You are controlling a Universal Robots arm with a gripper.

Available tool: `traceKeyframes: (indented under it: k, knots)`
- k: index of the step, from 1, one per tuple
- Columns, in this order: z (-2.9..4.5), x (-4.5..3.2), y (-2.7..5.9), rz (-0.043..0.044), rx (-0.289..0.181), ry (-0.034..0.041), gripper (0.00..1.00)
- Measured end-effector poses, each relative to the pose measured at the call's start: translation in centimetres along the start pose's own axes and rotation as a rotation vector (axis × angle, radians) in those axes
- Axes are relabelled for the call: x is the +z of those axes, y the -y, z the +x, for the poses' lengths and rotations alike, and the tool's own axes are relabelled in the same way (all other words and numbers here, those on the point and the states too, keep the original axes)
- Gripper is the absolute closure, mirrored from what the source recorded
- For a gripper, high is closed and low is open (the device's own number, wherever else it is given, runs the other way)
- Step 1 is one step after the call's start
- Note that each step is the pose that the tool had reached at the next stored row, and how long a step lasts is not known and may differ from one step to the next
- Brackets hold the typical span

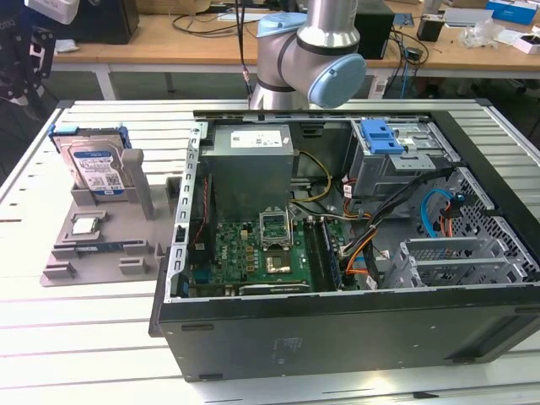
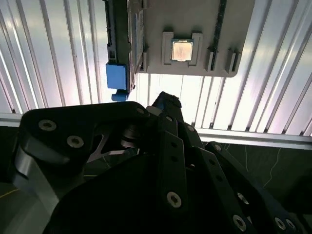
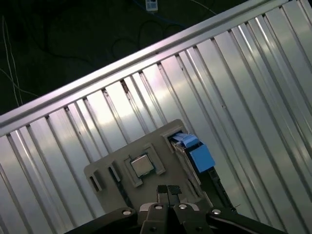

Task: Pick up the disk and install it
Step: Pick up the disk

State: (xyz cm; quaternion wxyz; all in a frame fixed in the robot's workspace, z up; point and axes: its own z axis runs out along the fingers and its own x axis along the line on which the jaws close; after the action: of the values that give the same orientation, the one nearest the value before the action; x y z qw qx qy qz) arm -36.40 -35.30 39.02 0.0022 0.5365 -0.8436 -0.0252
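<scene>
Your gripper (image 3: 168, 191) is pinched narrow. In the first wrist view you can see its two fingertips (image 3: 162, 190) pressed together with nothing between them. It hangs over the ribbed metal table (image 3: 253, 87) and touches nothing.

Starting at the exterior view's left, the disk (image 1: 94, 164) stands upright in a slot of the grey fixture tray (image 1: 101, 249), label facing outward, blue carrier bracket (image 1: 61, 132) framing it. From your hand it sits below and beyond the fingertips, a little off to one side, and apart from them. In both wrist views you meet it edge-on, with the blue bracket end (image 3: 196, 152) (image 2: 117, 75) as its nearest part.

The small square CPU chip (image 1: 84, 224) lies flat in a recess of the same tray, just beside the disk. It is almost straight out from your fingertips in both wrist views (image 3: 142, 165) (image 2: 181, 50).

Further right, the open computer case (image 1: 337, 329) lies on its side on the table, well away from your hand. Inside it, towards the exterior view's right, the grey drive cage (image 1: 405, 164) carries a blue latch (image 1: 380, 135) on top, and that is the farthest thing from your fingers
</scene>
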Motion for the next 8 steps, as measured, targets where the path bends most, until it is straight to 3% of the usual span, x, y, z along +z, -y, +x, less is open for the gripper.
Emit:
traceKeyframes:
  k: [8]
  knots:
    - [0.0, 0.0, 0.0, -0.0025, -0.105, -0.0047, 0.89]
